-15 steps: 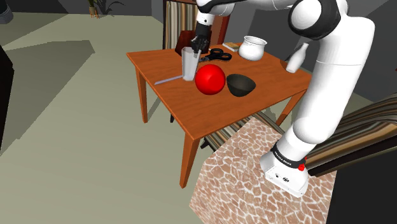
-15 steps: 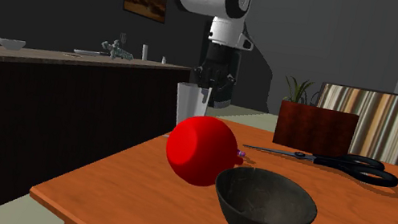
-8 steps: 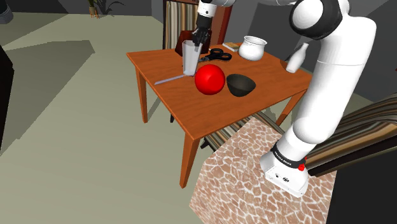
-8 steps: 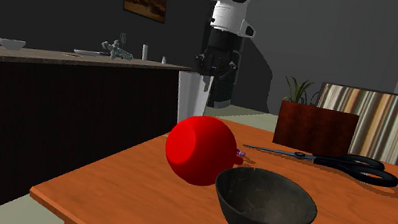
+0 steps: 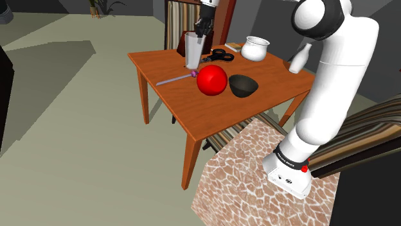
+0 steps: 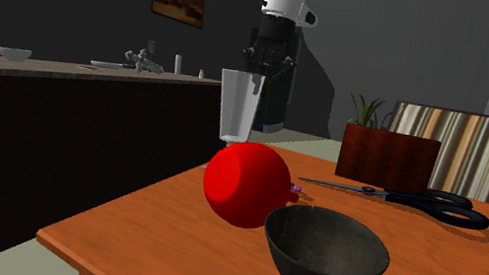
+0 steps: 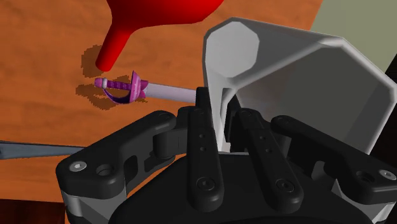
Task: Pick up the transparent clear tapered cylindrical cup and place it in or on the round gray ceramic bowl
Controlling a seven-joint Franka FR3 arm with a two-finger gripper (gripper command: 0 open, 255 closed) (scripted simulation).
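The clear tapered cup [image 5: 192,50] [image 6: 237,106] [image 7: 299,83] hangs upright in the air above the table, its base higher than the red mug's top in the second exterior view. My gripper [image 5: 202,29] [image 6: 268,62] [image 7: 222,121] is shut on the cup's rim wall, one finger inside and one outside. The round dark grey bowl [image 5: 243,85] [image 6: 324,252] sits empty on the wooden table [image 5: 167,64], toward the stand from the cup, past a red mug [image 5: 212,80] [image 6: 246,184].
A small sword-shaped pick with a purple hilt [image 5: 175,79] [image 7: 137,88] lies below the cup. Black scissors [image 5: 218,56] [image 6: 408,199], a white pot [image 5: 255,48], a white bottle [image 5: 298,60] and a brown box [image 6: 387,157] stand farther back. A striped chair [image 6: 464,154] is behind the table.
The gripper has risen with the cup in it, lifting it off the table over the last second. The pick that lay partly under the cup now shows its hilt.
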